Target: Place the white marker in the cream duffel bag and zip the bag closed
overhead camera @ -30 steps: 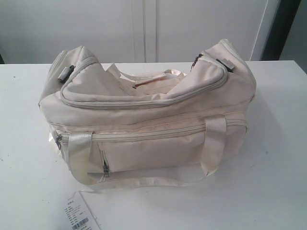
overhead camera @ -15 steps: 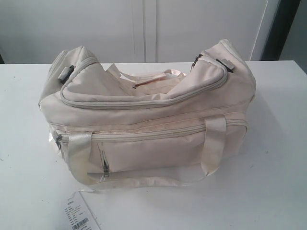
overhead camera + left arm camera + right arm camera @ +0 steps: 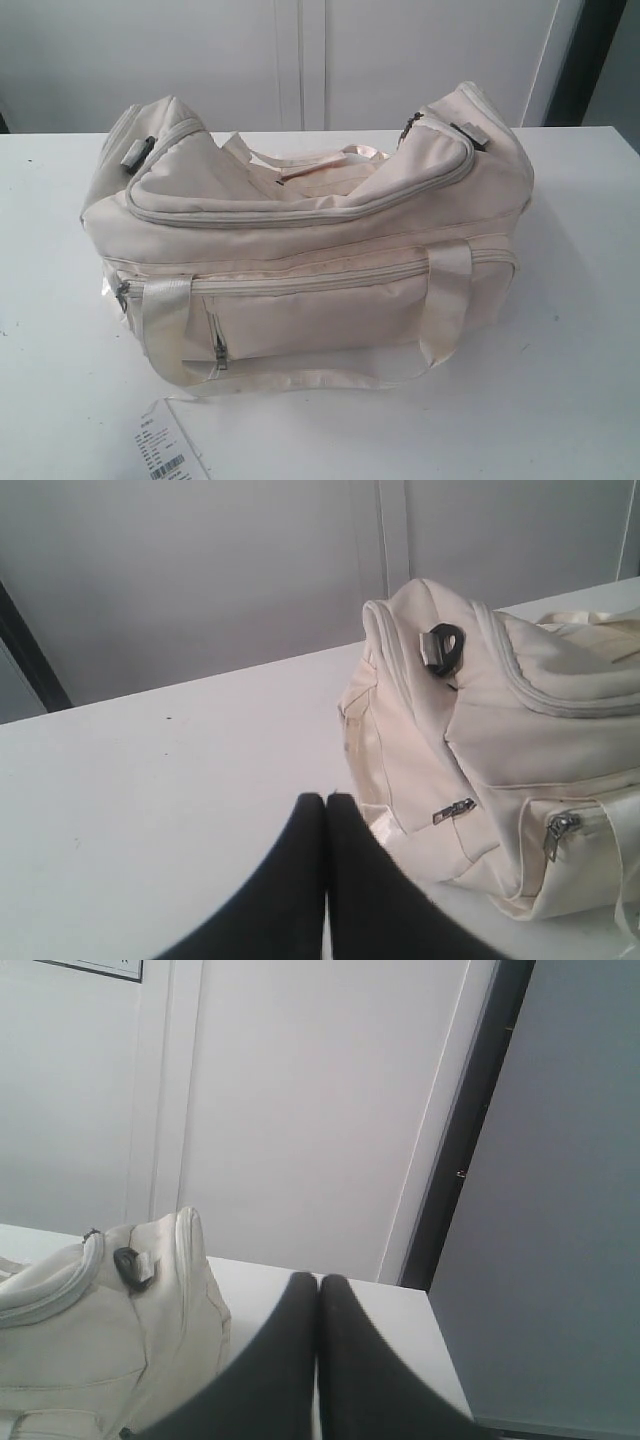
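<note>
The cream duffel bag (image 3: 300, 240) lies across the middle of the white table (image 3: 560, 400), its curved top zipper run shut and one loop handle hanging down the front. The white marker is out of view. Neither arm shows in the exterior view. My left gripper (image 3: 326, 798) is shut and empty, hovering over the table beside one end of the duffel bag (image 3: 500, 750). In the right wrist view, my right gripper (image 3: 319, 1278) is shut too, with nothing in it, off the other end of the duffel bag (image 3: 90, 1330).
A white barcoded paper tag (image 3: 165, 448) lies on the table in front of the bag's left corner. White wall panels stand behind the table, and a dark vertical frame (image 3: 590, 60) rises at the back right. The table's edge (image 3: 445, 1360) runs close to my right gripper.
</note>
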You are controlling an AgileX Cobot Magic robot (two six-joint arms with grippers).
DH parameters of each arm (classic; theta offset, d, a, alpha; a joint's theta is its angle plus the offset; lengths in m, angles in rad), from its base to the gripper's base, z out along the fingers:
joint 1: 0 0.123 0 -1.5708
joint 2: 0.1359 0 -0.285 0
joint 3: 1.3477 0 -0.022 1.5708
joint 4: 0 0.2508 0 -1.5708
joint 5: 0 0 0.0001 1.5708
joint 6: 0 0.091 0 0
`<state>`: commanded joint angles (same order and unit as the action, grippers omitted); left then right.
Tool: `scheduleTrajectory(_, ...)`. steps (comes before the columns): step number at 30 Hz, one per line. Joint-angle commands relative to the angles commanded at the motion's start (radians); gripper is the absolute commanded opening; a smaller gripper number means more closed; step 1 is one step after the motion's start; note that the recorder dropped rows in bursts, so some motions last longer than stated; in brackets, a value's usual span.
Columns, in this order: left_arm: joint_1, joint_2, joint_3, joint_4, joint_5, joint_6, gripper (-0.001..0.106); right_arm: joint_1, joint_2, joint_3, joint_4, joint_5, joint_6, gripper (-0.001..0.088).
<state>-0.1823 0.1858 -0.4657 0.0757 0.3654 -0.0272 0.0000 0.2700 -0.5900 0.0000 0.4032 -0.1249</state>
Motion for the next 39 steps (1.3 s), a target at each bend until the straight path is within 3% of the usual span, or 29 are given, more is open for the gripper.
scheduleTrajectory(12, 0.004, -0.086, 0.187, -0.044, -0.070, 0.000, 0.000, 0.000, 0.000, 0.000, 0.000, 0.000, 0.000, 0.0000)
scheduleTrajectory(21, 0.074, -0.186, 0.306, -0.076, -0.082, 0.000, 0.000, 0.000, 0.000, 0.000, 0.000, 0.000, 0.000, 0.0000)
scheduleTrajectory(29, 0.092, -0.186, 0.362, -0.099, -0.084, 0.000, 0.000, 0.000, 0.000, 0.000, 0.000, 0.000, 0.000, 0.0000)
scheduleTrajectory(39, 0.092, -0.186, 0.369, -0.099, -0.078, 0.009, 0.000, 0.000, 0.000, 0.000, 0.000, 0.000, 0.000, 0.0000)
